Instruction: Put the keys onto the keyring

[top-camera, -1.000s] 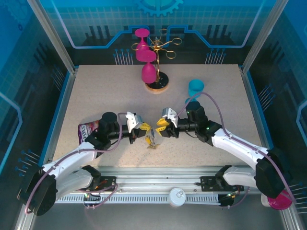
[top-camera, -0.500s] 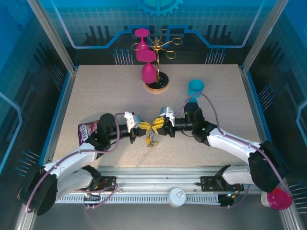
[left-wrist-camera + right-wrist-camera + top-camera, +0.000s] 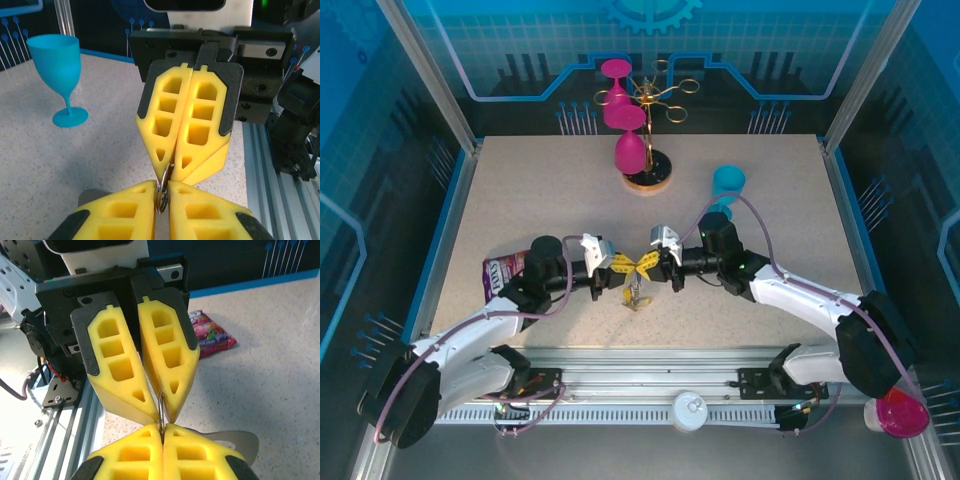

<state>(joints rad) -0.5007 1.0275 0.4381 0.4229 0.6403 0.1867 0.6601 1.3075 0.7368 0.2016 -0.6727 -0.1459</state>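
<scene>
Left gripper (image 3: 621, 263) and right gripper (image 3: 646, 261) meet tip to tip above the table (image 3: 520, 190). The meeting point is nearer the arm bases than the blue goblet (image 3: 727, 183) and to its left.

Left wrist view: the keyring (image 3: 161, 192) is a thin silver wire loop, standing on edge between the two sets of yellow pads. The left gripper's jaws are slightly open around the part nearest the camera. The right gripper's jaws are pressed together on the far part.

Right wrist view agrees: only the right pair is clamped on the loop.

The keys (image 3: 637, 293) show as a small metallic cluster directly below the meeting point. Cannot tell whether they hang or rest on the table, and their colours are too small to read.

A snack packet (image 3: 503, 270) lies far to the left of the goblet, beside the left arm.
</scene>
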